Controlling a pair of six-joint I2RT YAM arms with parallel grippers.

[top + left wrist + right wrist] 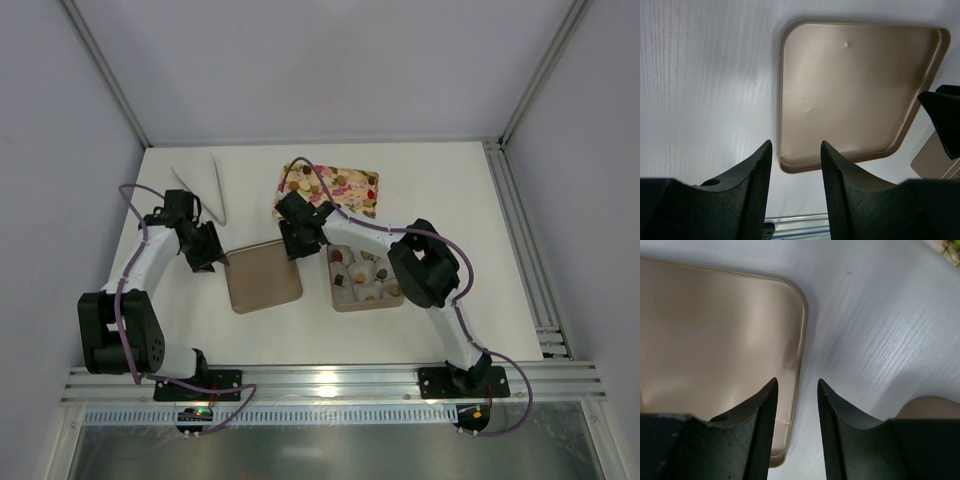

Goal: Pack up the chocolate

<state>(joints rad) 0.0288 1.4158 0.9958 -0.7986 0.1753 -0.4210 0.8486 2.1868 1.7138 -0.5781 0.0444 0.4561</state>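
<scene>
The lid (pixel 265 275) lies flat between the claws; left claw (pixel 795 145) stands part-open, empty; right claw (pixel 796 382), part-open astride its rim, is nearer the chocolates (pixel 365 272) to its right.

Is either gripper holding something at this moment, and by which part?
Nothing is held. The left gripper is open near the gold tray; the right gripper stands open over that tray's edge, not clamped.

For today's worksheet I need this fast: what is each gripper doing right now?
Left gripper: open, holding nothing.
Right gripper: open, jaws astride the tan tray at its rim, not shut on it.
</scene>
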